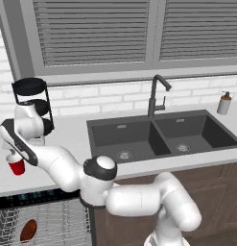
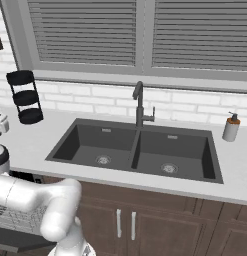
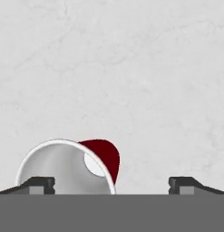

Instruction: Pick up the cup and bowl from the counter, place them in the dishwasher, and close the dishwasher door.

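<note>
- The bowl [image 1: 28, 230] already lies in the dishwasher [image 1: 38, 218] rack, so that half looks done.
- The cup [image 1: 16, 166] stands upright on the counter [image 1: 67, 132], left of the sink [image 1: 158, 134].
- The pincer [image 3: 111, 185] hangs right over the cup with jaws spread wide, holding nothing; the cup sits toward one finger.
- Left to do: grab the cup, rack it, shut the door.

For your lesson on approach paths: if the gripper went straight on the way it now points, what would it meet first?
Probably the cup. The open gripper points down at the counter; the cup's white rim sits off-centre by one fingertip, which would likely strike it. The other would reach bare counter. Depth is unclear.
</note>
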